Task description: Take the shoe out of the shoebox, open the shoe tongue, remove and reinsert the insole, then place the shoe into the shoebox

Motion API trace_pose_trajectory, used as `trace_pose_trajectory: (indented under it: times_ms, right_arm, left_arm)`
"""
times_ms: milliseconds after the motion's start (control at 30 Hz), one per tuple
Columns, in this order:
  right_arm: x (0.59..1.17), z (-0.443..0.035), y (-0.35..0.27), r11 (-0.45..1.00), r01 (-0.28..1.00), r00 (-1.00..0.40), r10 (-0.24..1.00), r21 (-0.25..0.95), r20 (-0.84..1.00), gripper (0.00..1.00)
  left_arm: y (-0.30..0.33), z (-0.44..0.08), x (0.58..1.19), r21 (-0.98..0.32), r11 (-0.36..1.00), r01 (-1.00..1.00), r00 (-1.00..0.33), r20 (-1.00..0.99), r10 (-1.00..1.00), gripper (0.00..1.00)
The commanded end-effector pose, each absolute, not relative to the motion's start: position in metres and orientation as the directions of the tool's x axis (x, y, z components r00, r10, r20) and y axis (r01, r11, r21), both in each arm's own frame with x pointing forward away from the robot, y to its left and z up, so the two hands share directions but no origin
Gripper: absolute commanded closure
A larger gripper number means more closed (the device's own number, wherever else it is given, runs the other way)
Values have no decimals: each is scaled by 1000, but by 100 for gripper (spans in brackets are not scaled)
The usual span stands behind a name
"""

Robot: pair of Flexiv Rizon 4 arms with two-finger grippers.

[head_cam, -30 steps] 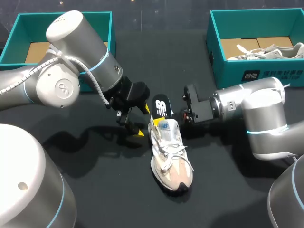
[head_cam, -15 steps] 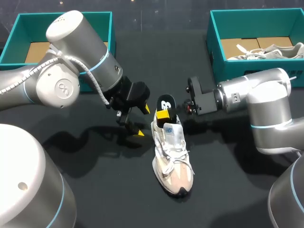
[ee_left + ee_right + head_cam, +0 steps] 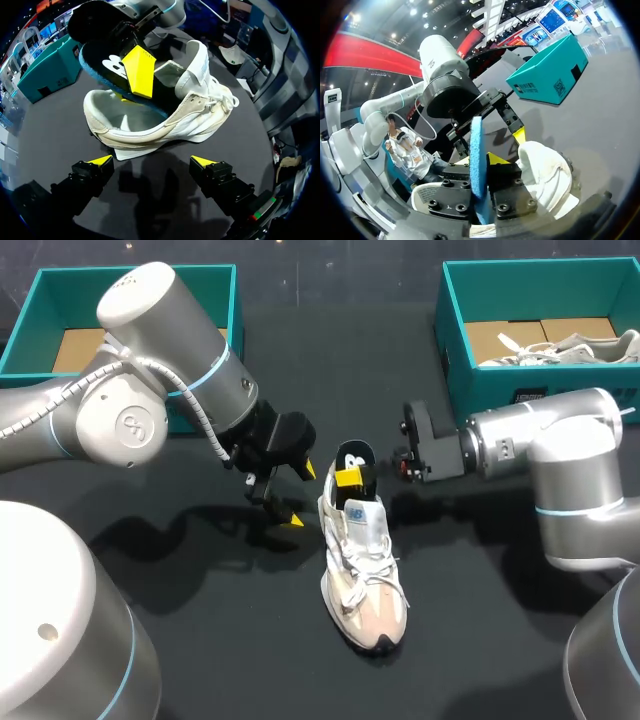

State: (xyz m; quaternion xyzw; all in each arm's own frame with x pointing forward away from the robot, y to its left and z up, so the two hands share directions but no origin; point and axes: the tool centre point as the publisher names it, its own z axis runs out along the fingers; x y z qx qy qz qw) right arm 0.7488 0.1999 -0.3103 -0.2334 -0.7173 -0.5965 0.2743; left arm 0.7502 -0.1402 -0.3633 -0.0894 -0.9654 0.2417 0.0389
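Above shoe (image 3: 362, 560) heel, right claw (image 3: 349, 483) pinching insole (image 3: 353, 454)

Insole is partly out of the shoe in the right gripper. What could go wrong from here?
The left gripper is open, clear of the shoe, so nothing anchors it: the right gripper moving the insole could drag or tip the shoe. The insole is pinched near one end only, so it may bend or slip.

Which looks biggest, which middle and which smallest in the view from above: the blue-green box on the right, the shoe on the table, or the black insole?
1. Largest: the right box.
2. Middle: the loose shoe.
3. Smallest: the insole, though only the part sticking out of the shoe shows.
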Motion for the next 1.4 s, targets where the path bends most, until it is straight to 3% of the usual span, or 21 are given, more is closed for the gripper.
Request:
trace_pose_trajectory:
  times_ms: [33,300,467,533,600,867,1100,1267,1367,1400]
  right_arm:
    - [748,-320,204,196,684,-716,-8,703,698,100]
    - [734,-349,211,236,775,-603,-5,586,798,100]
    - [728,-343,209,227,771,-616,30,595,787,100]
    - [728,-335,209,228,753,-640,38,617,767,82]
    - [728,-329,209,233,739,-659,53,632,750,75]
    - [730,-312,208,258,702,-702,92,664,706,82]
    - [736,-306,201,255,691,-715,110,676,690,76]
    - [742,-305,191,229,686,-723,116,690,681,65]
    - [747,-309,185,208,694,-717,105,690,689,70]
    - [748,-310,185,205,697,-714,104,687,693,77]
  left_arm:
    - [-141,-364,750,-473,867,155,-981,31,192,0]
    - [-141,-364,750,-473,867,155,-981,31,192,0]
    - [-141,-364,750,-473,867,155,-981,31,192,0]
    - [-141,-364,750,-473,867,155,-981,31,192,0]
    - [-141,-364,750,-473,867,155,-981,31,192,0]
    - [-141,-364,750,-473,867,155,-981,31,192,0]
    - [-141,-364,750,-473,867,155,-981,31,192,0]
    - [-141,-364,750,-473,867,155,-981,31,192,0]
    - [-141,-364,750,-473,867,155,-981,31,192,0]
    - [-141,-364,750,-473,867,155,-981,31,192,0]
